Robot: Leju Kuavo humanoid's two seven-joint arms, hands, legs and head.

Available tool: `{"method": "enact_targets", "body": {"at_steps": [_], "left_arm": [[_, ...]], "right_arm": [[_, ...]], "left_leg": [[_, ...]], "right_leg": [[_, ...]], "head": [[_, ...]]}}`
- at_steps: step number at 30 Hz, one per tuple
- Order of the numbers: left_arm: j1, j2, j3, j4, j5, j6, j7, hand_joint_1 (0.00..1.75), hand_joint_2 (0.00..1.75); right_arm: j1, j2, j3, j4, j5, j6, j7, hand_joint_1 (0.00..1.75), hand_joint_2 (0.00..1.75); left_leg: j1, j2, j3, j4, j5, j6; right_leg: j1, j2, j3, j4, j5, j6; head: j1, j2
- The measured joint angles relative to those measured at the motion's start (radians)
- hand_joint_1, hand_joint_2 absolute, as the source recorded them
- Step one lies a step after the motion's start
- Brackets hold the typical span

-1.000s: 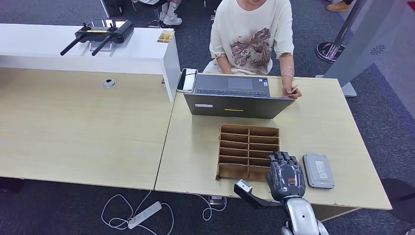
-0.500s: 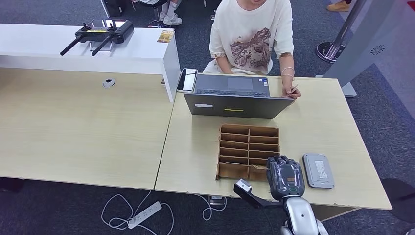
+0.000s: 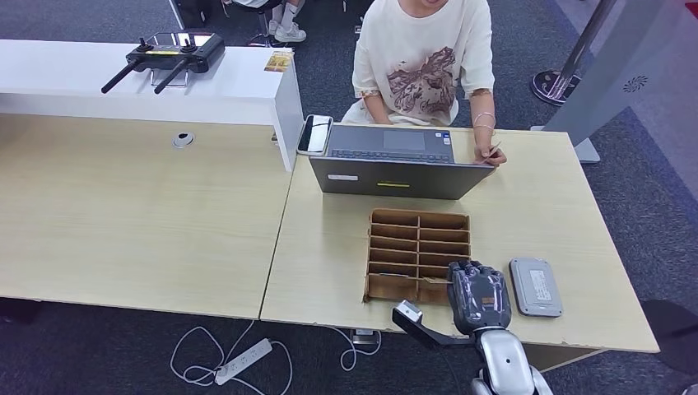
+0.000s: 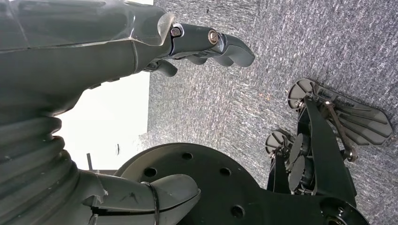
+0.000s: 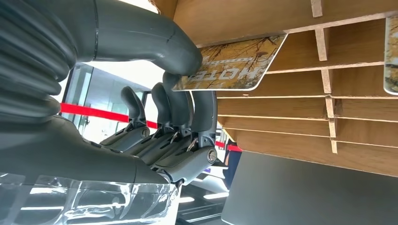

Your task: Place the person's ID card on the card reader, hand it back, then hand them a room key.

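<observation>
Light wood tabletop (image 3: 535,214), set on grey carpet, with a white counter (image 3: 123,82) beside it.

Item: wooden slotted card rack (image 3: 418,255), two columns of slots, standing near the robot's edge of the tabletop. Room key card (image 5: 232,63), printed with a tree pattern and the word HOTEL, projects from a near slot in the right wrist view.

Item: right hand (image 3: 479,296), at the rack's near right corner. Thumb lies on one face of the room key card and the fingers (image 5: 204,112) on the other, pinching it while part of it sits in the slot.

Item: left hand (image 4: 141,47), hanging over carpet, fingers loosely curled and apart, holding nothing.

Item: grey card reader (image 3: 535,286), flat on the tabletop just to the right of the right hand.

Item: open laptop (image 3: 399,160), behind the rack, its back toward the robot.

Item: person (image 3: 424,58) in a cream printed shirt seated behind the laptop, one hand at its right edge holding a small card (image 3: 492,149), probably the ID card.

Item: phone (image 3: 314,134), left of the laptop.
</observation>
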Motion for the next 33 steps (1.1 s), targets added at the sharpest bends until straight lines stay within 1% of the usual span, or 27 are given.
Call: {"method": "enact_targets", "body": {"at_steps": [2, 4, 5, 14, 25, 33], "left_arm": [[0.000, 0.000, 0.000, 0.000, 0.000, 0.000, 0.000, 0.00, 1.75], [0.000, 0.000, 0.000, 0.000, 0.000, 0.000, 0.000, 0.00, 1.75], [0.000, 0.000, 0.000, 0.000, 0.000, 0.000, 0.000, 0.00, 1.75], [0.000, 0.000, 0.000, 0.000, 0.003, 0.000, 0.000, 0.00, 1.75], [0.000, -0.001, 0.000, 0.000, 0.013, 0.003, 0.000, 0.00, 1.75], [0.000, -0.001, 0.000, 0.000, 0.020, 0.003, 0.000, 0.00, 1.75]], "right_arm": [[0.000, 0.000, 0.000, 0.000, -0.001, -0.002, 0.000, 1.61, 1.75], [0.000, -0.001, 0.000, 0.000, -0.003, -0.004, 0.000, 1.71, 1.75], [0.000, -0.001, 0.000, 0.000, -0.004, -0.005, -0.001, 1.74, 1.75], [0.000, -0.001, 0.000, -0.001, -0.007, -0.024, -0.011, 1.75, 1.75], [0.002, -0.001, 0.000, -0.019, -0.062, -0.039, -0.051, 1.75, 1.75], [0.015, -0.003, -0.007, -0.049, -0.091, -0.047, -0.063, 1.75, 1.75]], "left_leg": [[0.000, 0.000, 0.000, 0.000, 0.000, 0.000], [0.000, 0.000, 0.000, 0.000, 0.000, 0.000], [0.000, 0.000, 0.000, 0.000, 0.000, 0.000], [0.000, 0.000, 0.000, 0.000, 0.000, 0.000], [0.000, 0.000, 0.000, 0.000, 0.000, 0.000], [0.000, 0.000, 0.000, 0.000, 0.000, 0.000]], "right_leg": [[0.000, 0.000, 0.000, 0.000, 0.000, 0.000], [0.000, 0.000, 0.000, 0.000, 0.000, 0.000], [0.000, 0.000, 0.000, 0.000, 0.000, 0.000], [0.000, 0.000, 0.000, 0.000, 0.000, 0.000], [0.000, 0.000, 0.000, 0.000, 0.000, 0.000], [0.000, 0.000, 0.000, 0.000, 0.000, 0.000]], "head": [[0.000, 0.000], [0.000, 0.000], [0.000, 0.000], [0.000, 0.000], [0.000, 0.000], [0.000, 0.000]]}}
